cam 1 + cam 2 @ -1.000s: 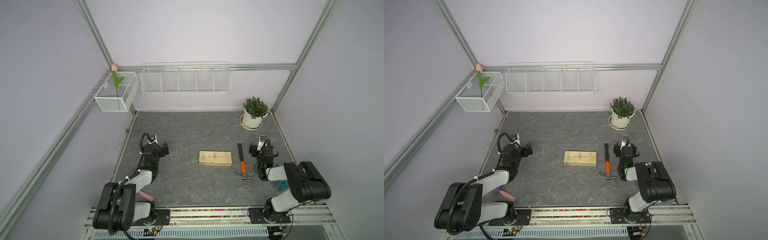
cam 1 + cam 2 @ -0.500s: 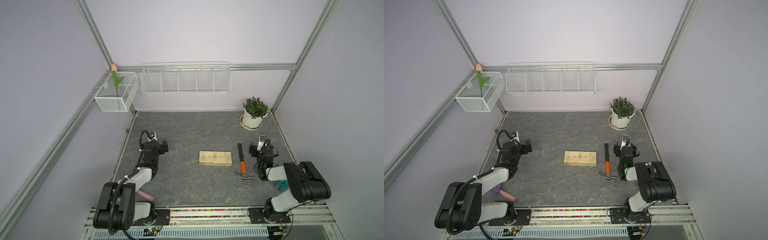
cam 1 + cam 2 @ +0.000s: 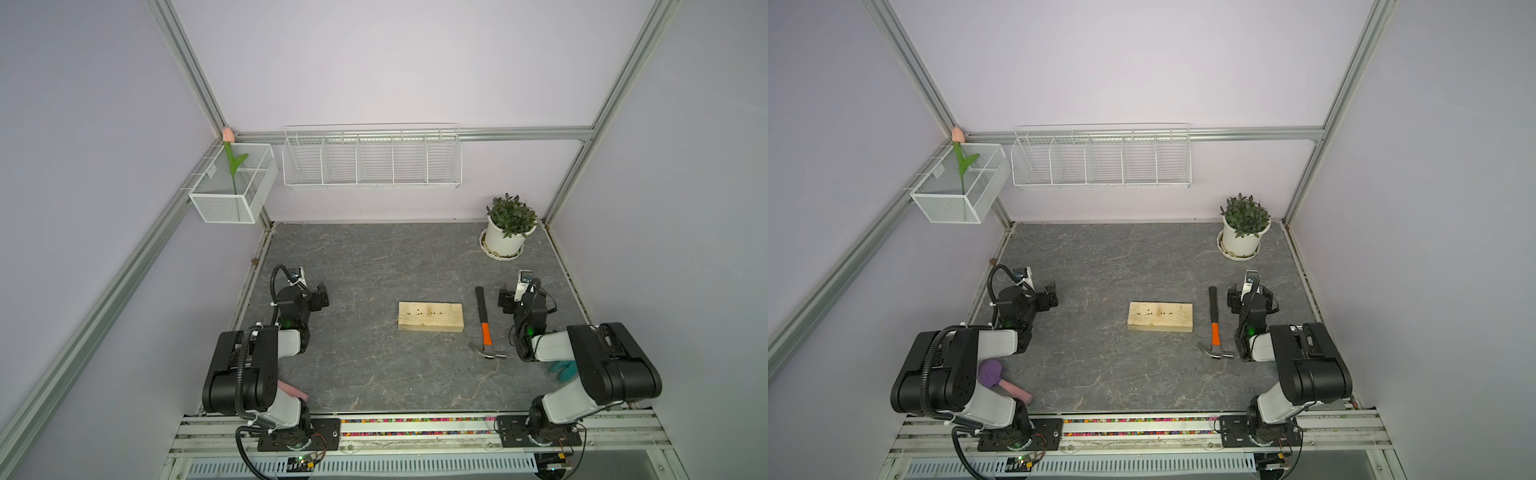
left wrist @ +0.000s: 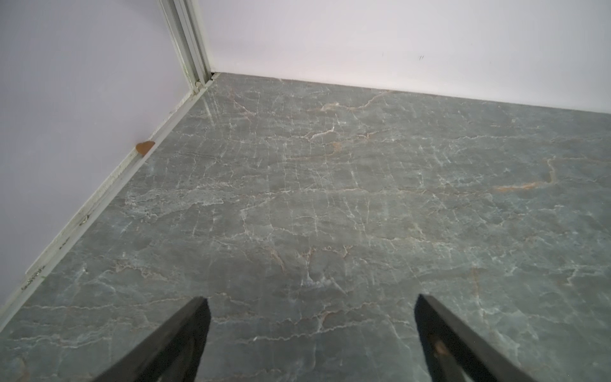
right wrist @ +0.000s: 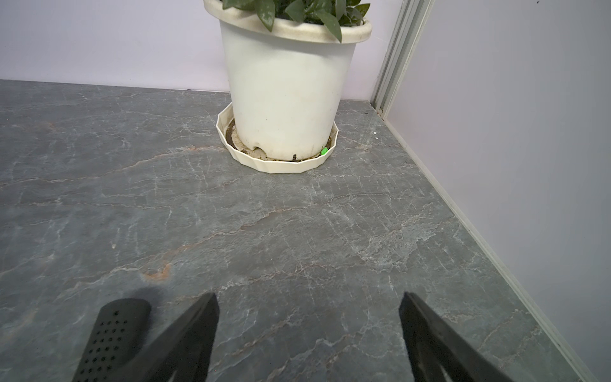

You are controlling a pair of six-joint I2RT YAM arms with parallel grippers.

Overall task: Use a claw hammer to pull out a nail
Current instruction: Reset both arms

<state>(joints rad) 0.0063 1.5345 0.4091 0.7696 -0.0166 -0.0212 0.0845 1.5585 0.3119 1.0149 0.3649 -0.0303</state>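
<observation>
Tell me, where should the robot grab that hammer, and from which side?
Probably the black handle, from above, jaws straddling it. The hammer lies flat on the table, so only its top and sides are free. The handle is slim and straight, while the head is curved steel. The open right gripper sits right beside the handle's end.

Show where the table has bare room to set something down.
Bare: behind the wooden block up to the back wall, beside the potted plant; also between block and front rail. Crowded: claw hammer between block and right claw; loose nails between block and left claw.
</observation>
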